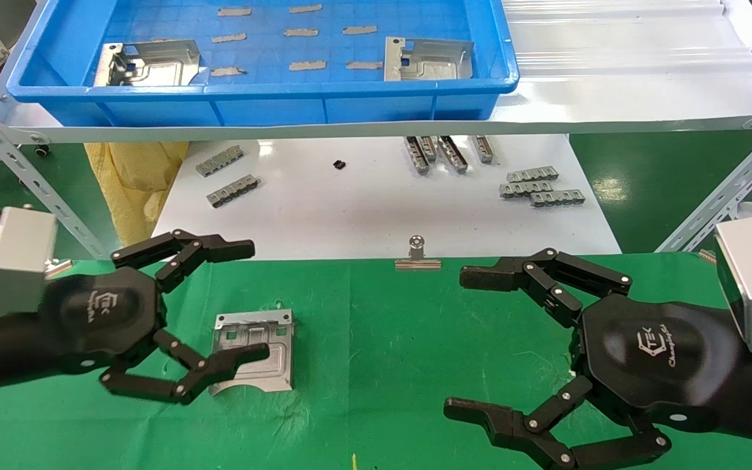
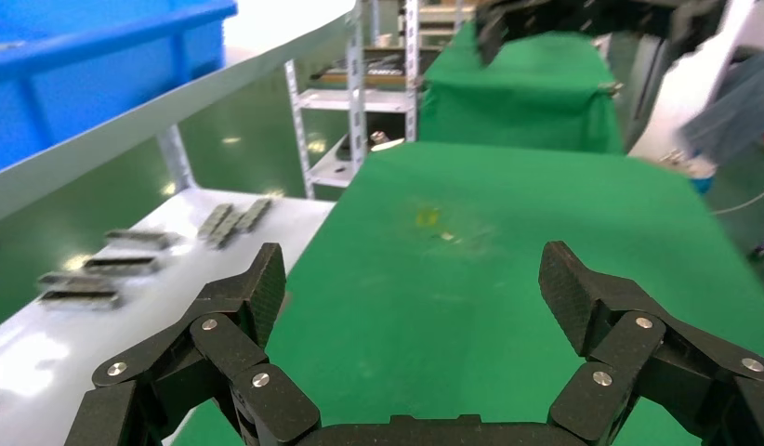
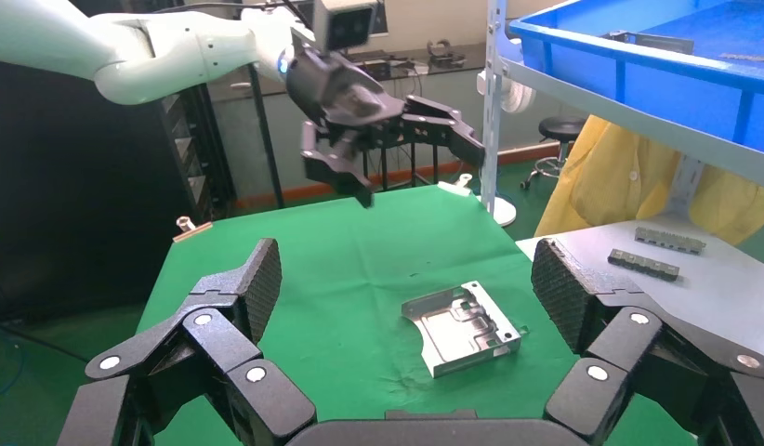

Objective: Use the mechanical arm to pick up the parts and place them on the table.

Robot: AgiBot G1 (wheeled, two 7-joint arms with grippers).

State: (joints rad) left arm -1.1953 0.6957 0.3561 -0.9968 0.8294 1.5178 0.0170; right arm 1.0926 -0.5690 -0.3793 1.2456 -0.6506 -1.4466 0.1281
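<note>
One silver part [image 1: 275, 336] lies flat on the green table [image 1: 376, 365]; the right wrist view shows it [image 3: 462, 325] too. My left gripper [image 1: 252, 300] is open and empty, hovering above that part, one finger overlapping it in the head view. In the left wrist view, the left gripper [image 2: 415, 279] has only green cloth [image 2: 508, 232] between its fingers. My right gripper [image 1: 466, 343] is open and empty over the table's right side, apart from the part; its own view shows it [image 3: 408, 274] wide open. Two more parts [image 1: 147, 63] [image 1: 425, 59] lie in the blue bin.
The blue bin [image 1: 284, 108] sits on a white metal shelf [image 1: 611, 98] above a white board [image 1: 376, 209] with several grey toothed bars [image 1: 539, 186]. A binder clip [image 1: 417, 258] holds the cloth's far edge. Yellow cloth [image 1: 134, 183] hangs at the left.
</note>
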